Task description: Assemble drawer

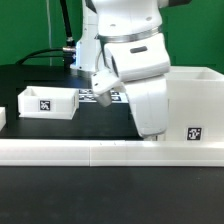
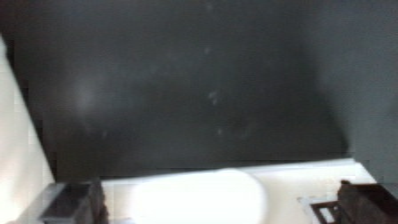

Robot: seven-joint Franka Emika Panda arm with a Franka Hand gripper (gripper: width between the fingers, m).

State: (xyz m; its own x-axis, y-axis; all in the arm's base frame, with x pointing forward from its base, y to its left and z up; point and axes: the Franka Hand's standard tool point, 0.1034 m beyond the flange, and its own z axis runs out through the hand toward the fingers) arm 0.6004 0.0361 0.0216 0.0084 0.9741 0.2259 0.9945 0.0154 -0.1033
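The tall white housing (image 1: 195, 100) stands at the exterior view's right, with a square tag on its front. One small white tray (image 1: 50, 102) with a tag sits at the exterior view's left. My gripper (image 1: 150, 134) is low over the table, just beside the housing's near wall, and the hand hides its fingers in this view. In the wrist view the gripper (image 2: 210, 205) has its dark fingers (image 2: 71, 203) spread wide. A bright, overexposed, rounded white piece (image 2: 196, 195) lies between them. I cannot tell which part it is or whether the fingers touch it. The second tray is not identifiable.
The long low white rail (image 1: 100, 152) runs across the front. The marker board (image 1: 88, 96) lies behind the arm. Another white part (image 1: 3, 117) shows at the far left edge. Dark table (image 2: 196, 90) fills most of the wrist view, with a white edge (image 2: 15, 150) along one side.
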